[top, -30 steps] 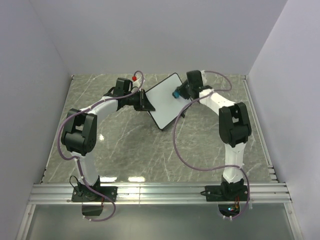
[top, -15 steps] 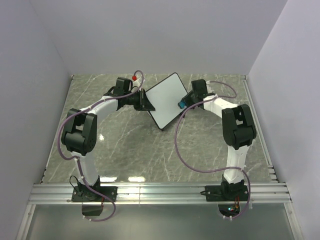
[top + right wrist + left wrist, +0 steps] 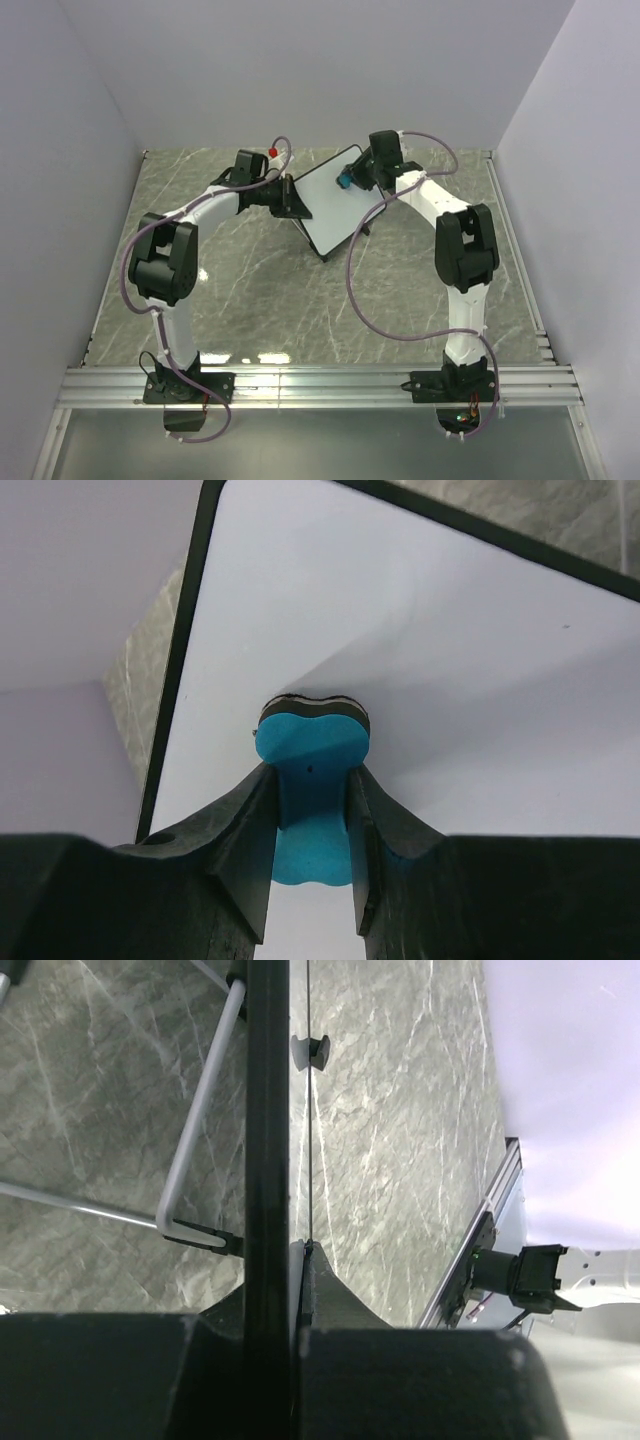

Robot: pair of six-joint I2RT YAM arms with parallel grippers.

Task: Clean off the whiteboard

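The whiteboard, white with a thin black frame, is held tilted above the far middle of the table. My left gripper is shut on its left edge; in the left wrist view the frame runs edge-on between my fingers. My right gripper is shut on the blue eraser at the board's upper part. In the right wrist view the eraser presses its dark felt against the white board surface, which shows no marks.
The grey marble table lies below. A red-tipped object sits on my left wrist. The board's wire stand hangs behind it. An aluminium rail runs along the near edge.
My right gripper with the eraser swept from the board's upper right down to its right edge, then back up to the upper middle. The left arm and board barely moved.
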